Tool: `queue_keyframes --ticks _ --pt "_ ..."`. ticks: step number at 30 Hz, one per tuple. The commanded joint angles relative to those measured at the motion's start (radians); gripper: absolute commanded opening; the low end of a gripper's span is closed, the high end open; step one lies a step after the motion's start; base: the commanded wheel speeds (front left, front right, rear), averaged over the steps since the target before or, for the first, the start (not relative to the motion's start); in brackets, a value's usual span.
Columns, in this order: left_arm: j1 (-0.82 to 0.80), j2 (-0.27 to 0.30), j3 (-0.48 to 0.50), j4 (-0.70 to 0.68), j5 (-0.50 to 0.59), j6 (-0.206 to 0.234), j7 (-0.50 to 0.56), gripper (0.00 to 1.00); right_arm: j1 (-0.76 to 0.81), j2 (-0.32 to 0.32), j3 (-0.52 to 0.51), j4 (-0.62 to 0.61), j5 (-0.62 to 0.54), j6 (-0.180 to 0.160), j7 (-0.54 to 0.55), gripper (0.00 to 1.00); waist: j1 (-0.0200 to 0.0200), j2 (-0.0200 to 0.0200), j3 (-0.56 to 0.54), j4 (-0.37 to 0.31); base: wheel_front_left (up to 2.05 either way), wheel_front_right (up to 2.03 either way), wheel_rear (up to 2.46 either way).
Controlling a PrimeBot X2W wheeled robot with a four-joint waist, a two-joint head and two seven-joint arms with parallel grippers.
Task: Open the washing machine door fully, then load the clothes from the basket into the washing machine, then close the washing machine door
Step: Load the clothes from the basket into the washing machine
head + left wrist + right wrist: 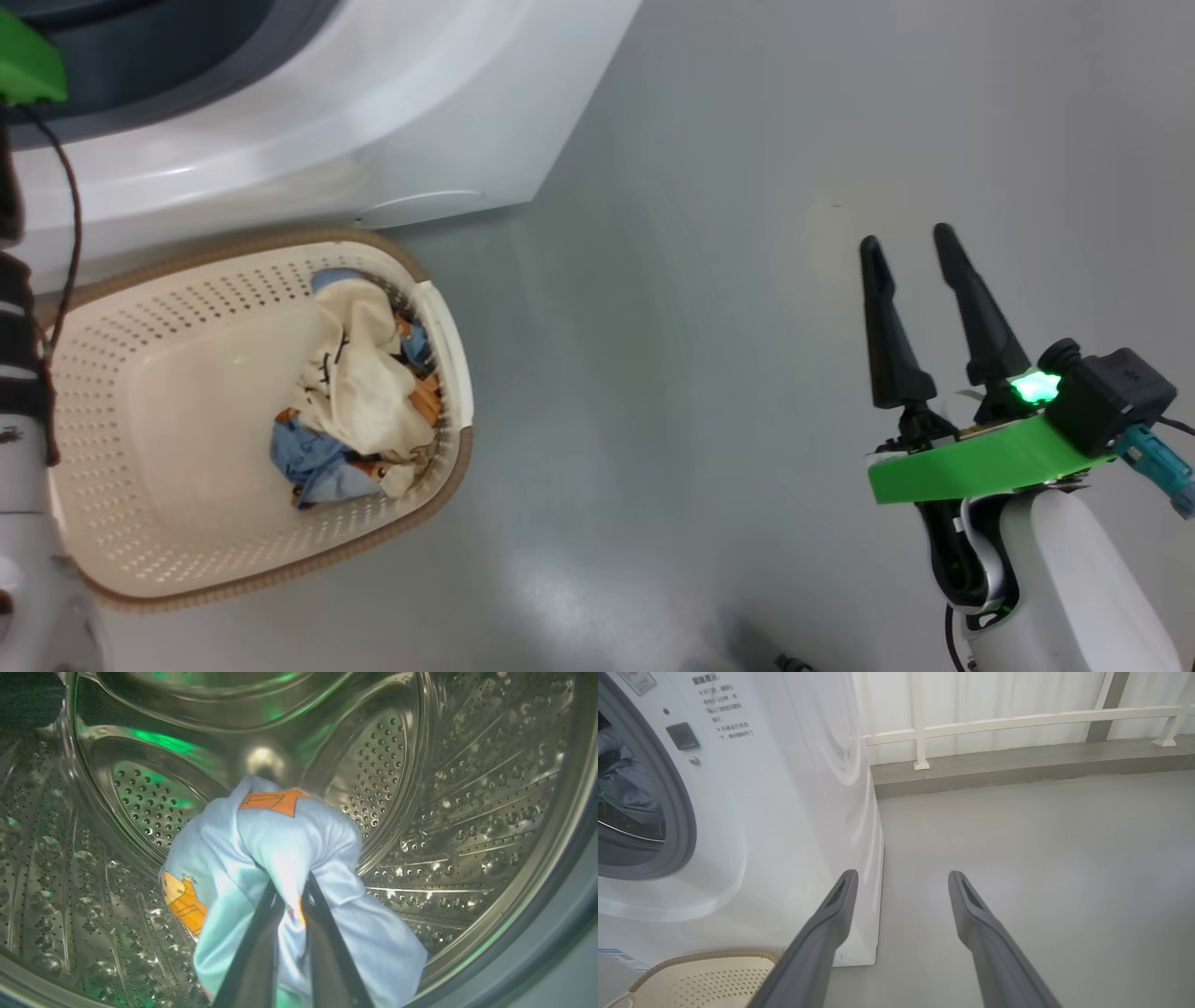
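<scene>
Inside the perforated steel drum of the washing machine, my left gripper is shut on a light blue garment with orange marks, which hangs from its fingers. The cream basket with a brown rim stands on the floor before the machine and holds a cream-white garment over more blue clothes. My right gripper hangs open over bare floor to the right, with nothing between its fingers. The washing machine door is out of view.
Grey floor spreads to the right of the machine. In the right wrist view a white railing and a low kerb run along the far side. The machine's grey seal rings the drum opening.
</scene>
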Motion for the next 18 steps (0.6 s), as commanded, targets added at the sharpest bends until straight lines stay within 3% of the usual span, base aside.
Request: queue_keyframes --ticks 1,8,18 --pt "-0.018 0.049 0.01 -0.009 0.017 0.006 -0.006 1.0 -0.002 0.001 0.027 -0.018 0.011 0.004 -0.008 1.0 -0.0001 0.0 0.002 -0.02 0.0 0.0 0.0" --pt "-0.019 0.069 0.027 0.007 0.02 0.015 -0.006 1.0 0.007 0.002 0.025 -0.016 0.017 0.004 -0.008 1.0 -0.0001 0.0 -0.007 -0.028 0.0 0.0 0.0" --pt "0.033 0.051 0.012 -0.026 0.029 0.008 -0.006 1.0 0.004 0.002 0.015 -0.018 0.007 0.004 -0.008 1.0 -0.0001 0.0 -0.02 0.001 0.0 0.0 0.0"
